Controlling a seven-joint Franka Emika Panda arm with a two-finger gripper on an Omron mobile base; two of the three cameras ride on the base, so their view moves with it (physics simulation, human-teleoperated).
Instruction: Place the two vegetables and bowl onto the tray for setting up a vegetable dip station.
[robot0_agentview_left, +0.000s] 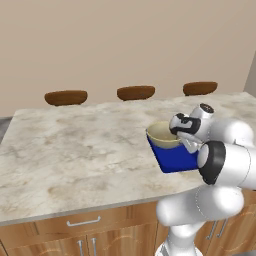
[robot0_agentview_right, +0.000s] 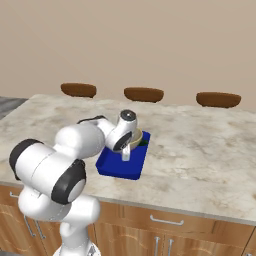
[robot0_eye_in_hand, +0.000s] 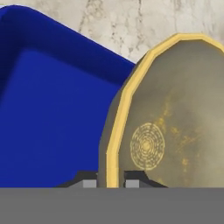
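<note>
Up close, the gripper pinches the bowl by its rim over the tray, while the right base view adds a green vegetable behind the bowl, in the blue tray.

A marble-patterned counter in cream and beige carries the things, its top sitting on wooden cabinets with metal handles. Directly on it lies a deep-blue tray, near the front edge; in the left base view it sits at about 4 o'clock of the countertop, and in the right base view near its middle, toward 7 o'clock. Along the far edge, at 12 o'clock, three dark brown ovals show just behind the counter.
</note>
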